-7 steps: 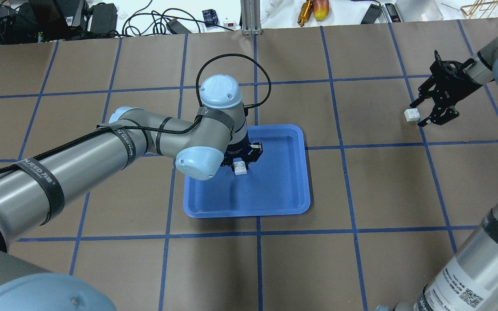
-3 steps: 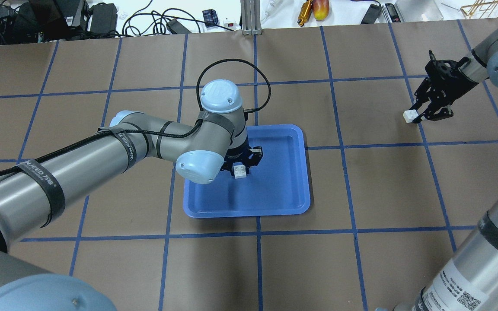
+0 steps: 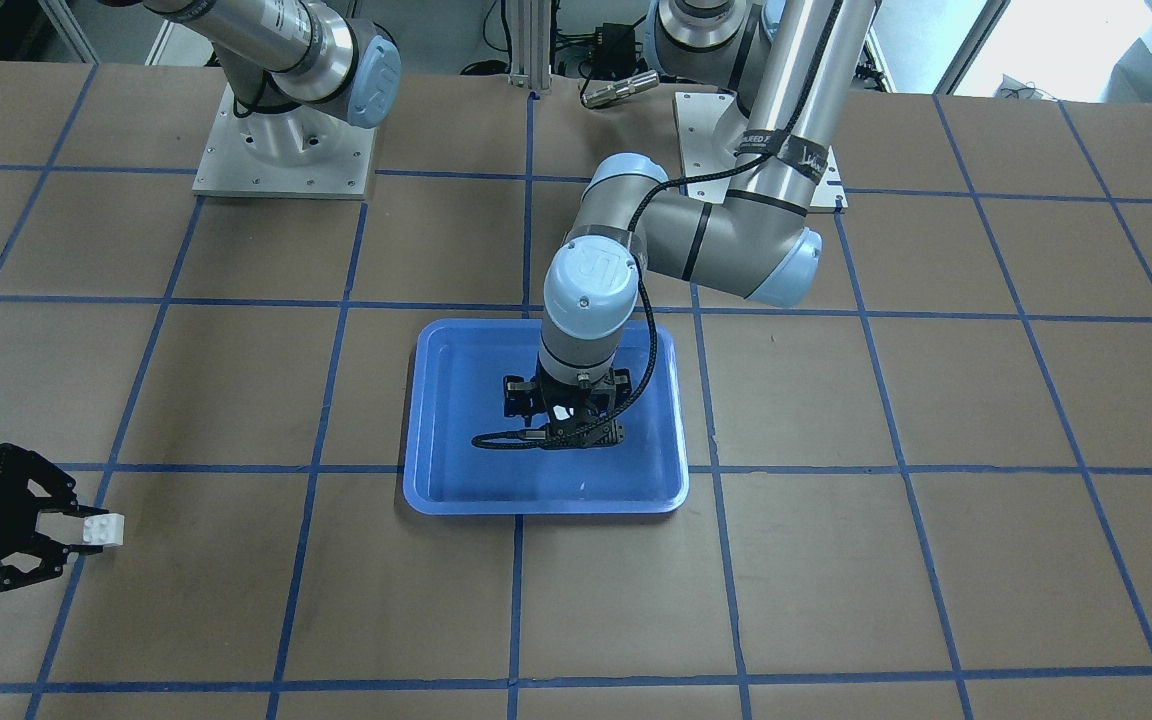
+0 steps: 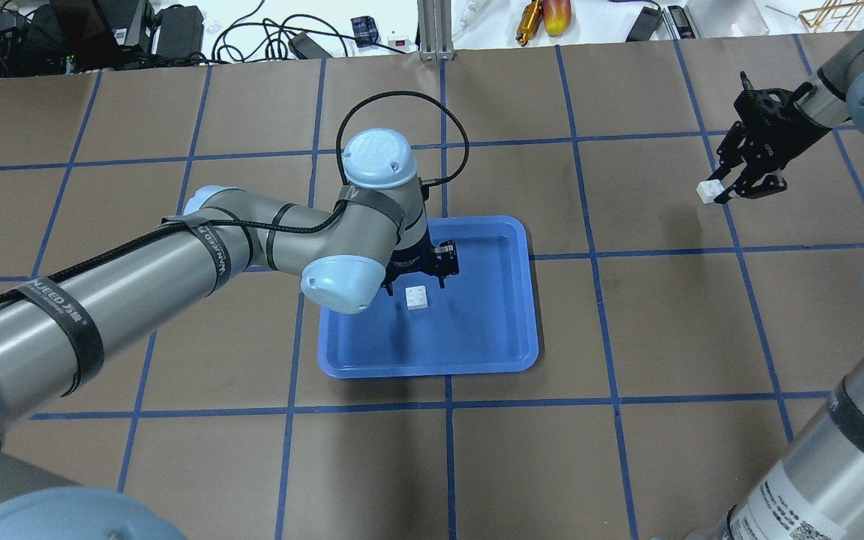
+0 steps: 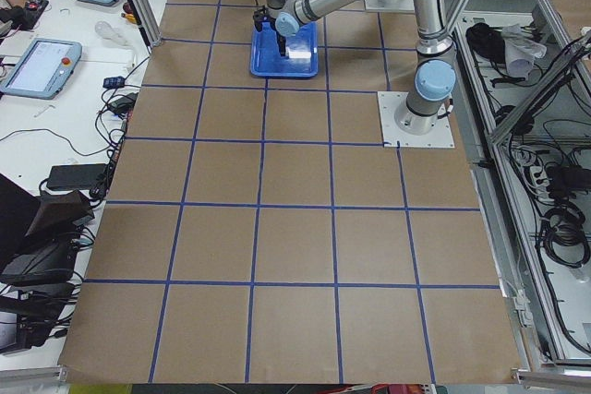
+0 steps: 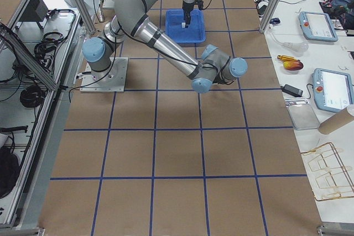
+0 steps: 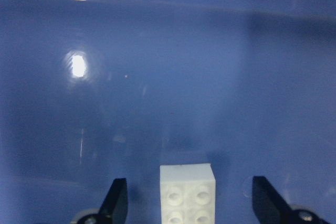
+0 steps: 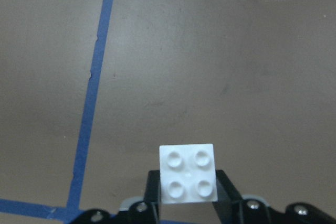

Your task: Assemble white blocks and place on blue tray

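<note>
Under and all around the left gripper (image 4: pixel 418 277) I log a table (image 4: pixel 627 337) papered in brown and ruled into squares with blue tape (image 4: pixel 702 251). Past the gripper, on the operators' side, an aluminium post (image 4: pixel 432 30) stands at the table edge among black cables (image 4: pixel 252 34) and power bricks (image 4: pixel 177 30). A white bench (image 5: pixel 55 20) to its left carries teach pendants (image 5: pixel 37 66). Behind the gripper, an aluminium frame (image 5: pixel 500 228) fences off cable bundles (image 5: pixel 565 228); light is bright and even, shadows soft.
</note>
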